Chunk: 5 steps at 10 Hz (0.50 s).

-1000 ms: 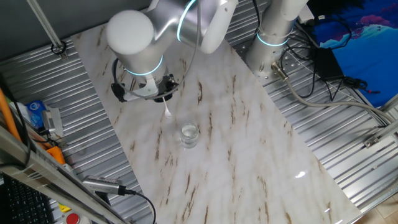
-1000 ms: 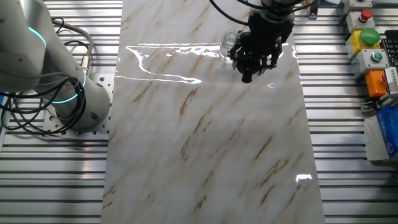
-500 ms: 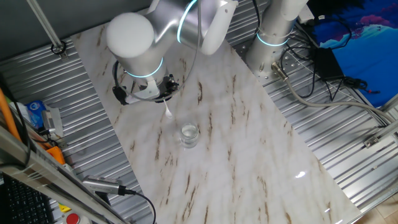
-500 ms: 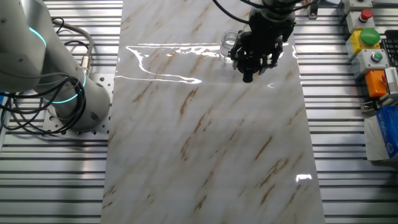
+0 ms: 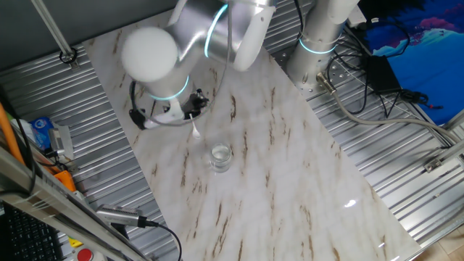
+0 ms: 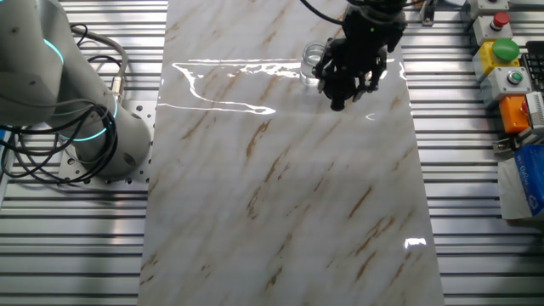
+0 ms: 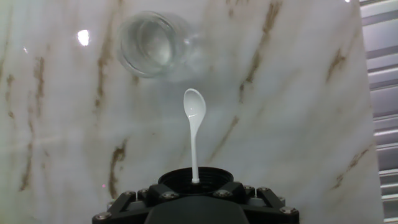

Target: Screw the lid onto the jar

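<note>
In the hand view, the small clear glass jar (image 7: 149, 45) stands open-mouthed on the marble table (image 7: 298, 124), ahead and to the left of the pincer (image 7: 196, 190), which grips the round black threaded lid (image 7: 196, 180) with its white spoon (image 7: 194, 124) pointing forward.

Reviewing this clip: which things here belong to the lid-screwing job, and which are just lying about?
Job: small clear glass jar; round black lid carrying a white spoon, held in the gripper.
Lying about: blue-and-white packet; box with green and red buttons; blue cloth.
</note>
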### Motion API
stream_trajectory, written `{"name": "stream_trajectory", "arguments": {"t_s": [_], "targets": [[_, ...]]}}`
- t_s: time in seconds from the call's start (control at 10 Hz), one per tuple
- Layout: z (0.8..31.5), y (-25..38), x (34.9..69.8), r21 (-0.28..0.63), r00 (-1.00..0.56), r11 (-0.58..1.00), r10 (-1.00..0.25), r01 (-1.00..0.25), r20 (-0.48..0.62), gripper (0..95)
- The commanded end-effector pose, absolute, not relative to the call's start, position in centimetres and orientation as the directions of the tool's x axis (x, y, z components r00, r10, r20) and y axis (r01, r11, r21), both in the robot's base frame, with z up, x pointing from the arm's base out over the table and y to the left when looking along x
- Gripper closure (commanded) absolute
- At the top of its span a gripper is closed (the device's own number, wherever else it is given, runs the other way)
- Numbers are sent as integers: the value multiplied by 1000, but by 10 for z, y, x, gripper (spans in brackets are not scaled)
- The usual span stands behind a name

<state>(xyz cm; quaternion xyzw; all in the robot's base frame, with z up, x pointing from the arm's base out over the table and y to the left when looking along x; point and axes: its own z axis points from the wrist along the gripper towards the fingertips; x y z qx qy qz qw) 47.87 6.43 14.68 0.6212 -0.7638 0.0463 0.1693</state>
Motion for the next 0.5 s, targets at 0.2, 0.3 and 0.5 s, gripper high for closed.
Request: {"name": "stream_trajectory", "arguments": {"t_s": [0.2, 0.3, 0.5], "targets": [[153, 74, 457, 131, -194, 252, -917, -959, 348, 950], [153, 76, 454, 126, -200, 261, -910, -957, 363, 950], [152, 81, 446, 115, -215, 284, -888, -952, 407, 950]]}}
